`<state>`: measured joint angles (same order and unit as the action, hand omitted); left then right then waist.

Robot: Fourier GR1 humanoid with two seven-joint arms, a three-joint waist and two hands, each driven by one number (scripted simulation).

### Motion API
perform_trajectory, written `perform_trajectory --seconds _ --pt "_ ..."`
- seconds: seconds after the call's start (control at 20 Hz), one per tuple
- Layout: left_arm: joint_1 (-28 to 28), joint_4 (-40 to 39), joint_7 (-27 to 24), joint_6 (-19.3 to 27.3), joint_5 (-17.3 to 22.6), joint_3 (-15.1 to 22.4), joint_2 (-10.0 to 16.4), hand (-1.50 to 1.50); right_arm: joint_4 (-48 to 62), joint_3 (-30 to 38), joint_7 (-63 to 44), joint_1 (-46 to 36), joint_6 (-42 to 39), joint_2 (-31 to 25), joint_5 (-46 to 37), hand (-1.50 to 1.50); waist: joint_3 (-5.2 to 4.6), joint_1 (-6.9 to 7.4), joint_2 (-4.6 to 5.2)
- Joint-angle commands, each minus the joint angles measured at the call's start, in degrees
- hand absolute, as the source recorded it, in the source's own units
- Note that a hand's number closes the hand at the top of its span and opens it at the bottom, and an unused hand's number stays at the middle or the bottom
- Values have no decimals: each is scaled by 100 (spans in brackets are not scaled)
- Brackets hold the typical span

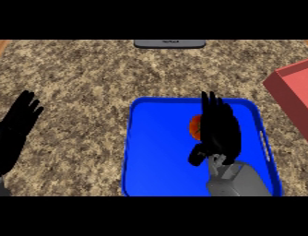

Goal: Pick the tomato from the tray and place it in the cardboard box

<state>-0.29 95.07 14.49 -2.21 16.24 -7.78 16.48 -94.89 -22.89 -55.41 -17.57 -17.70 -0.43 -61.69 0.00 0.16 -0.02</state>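
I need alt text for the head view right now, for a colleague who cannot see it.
The robot's right hand, fingers straight, is over a blue tray, partly covering the tomato lying in it. The left hand rests open at the view's left, and a red box sits at the right edge of the speckled counter.

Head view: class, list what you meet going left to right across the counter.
Black left hand → blue rectangular tray → red open box. Left out: the orange-red tomato and black right hand, overlapping within the tray.
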Motion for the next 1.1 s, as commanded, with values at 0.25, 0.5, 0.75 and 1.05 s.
perform_trajectory --seconds 0.25,0.5,0.75,1.05 --pt "88 149 104 -60 -174 -19 -214 0 767 -88 -331 -261 223 42 106 -150 0 15 1" --pt "-101 -47 82 -243 -127 -254 -132 0 862 419 154 -248 25 24 91 -150 0 -1 0" --pt "-273 -14 247 -96 -368 -189 -231 0 976 155 -5 -242 390 41 82 -150 0 3 1" --pt "-7 84 147 -421 -110 -461 -200 0 1355 254 408 -274 696 42 -259 150 0 10 1"
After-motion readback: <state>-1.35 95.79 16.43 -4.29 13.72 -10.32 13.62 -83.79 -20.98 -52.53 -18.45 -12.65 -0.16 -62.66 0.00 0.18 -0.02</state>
